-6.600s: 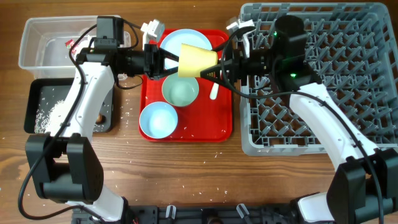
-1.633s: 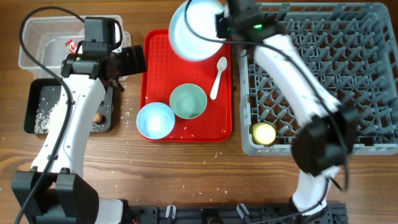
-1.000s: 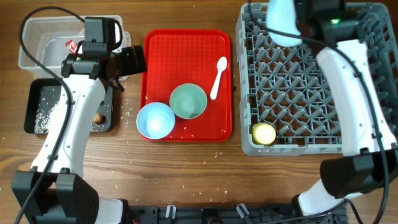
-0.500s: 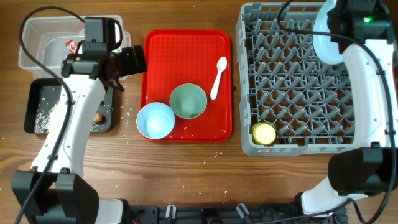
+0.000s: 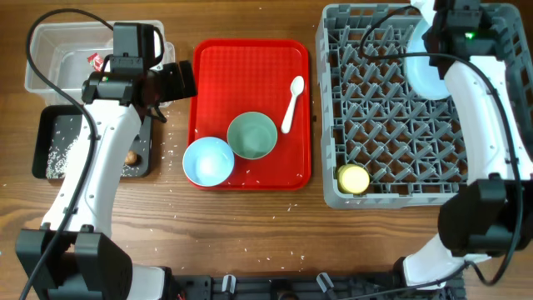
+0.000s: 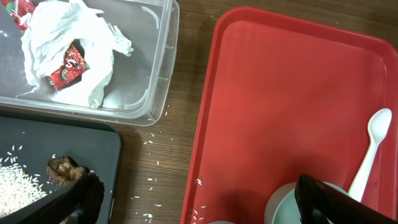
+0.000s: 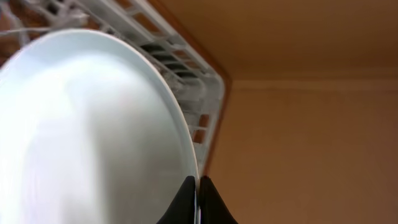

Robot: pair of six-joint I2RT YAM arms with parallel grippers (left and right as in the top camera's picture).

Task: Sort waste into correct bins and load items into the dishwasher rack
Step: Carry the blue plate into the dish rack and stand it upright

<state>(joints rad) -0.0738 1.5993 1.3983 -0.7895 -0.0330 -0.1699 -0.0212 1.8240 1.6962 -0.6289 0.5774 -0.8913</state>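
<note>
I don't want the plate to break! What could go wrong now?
The right gripper pinches the plate only at its thin rim, so it might slip out. It hangs over the pegs of the rack; coming down crooked, it could knock a peg instead of sliding between them.

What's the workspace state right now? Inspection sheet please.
Surface: wooden table with a flat red tray on it.
Job's things: plate held above dishwasher rack; yellow cup in rack corner; green bowl, blue bowl and white spoon on red tray; wrappers in clear tub; rice and brown lump in black tray.
Clutter: loose rice grains on table.
Grippers: left gripper open, empty; right gripper shut on plate rim.
Cables: black cables loop off both arms.
Surroundings: nothing seen.
</note>
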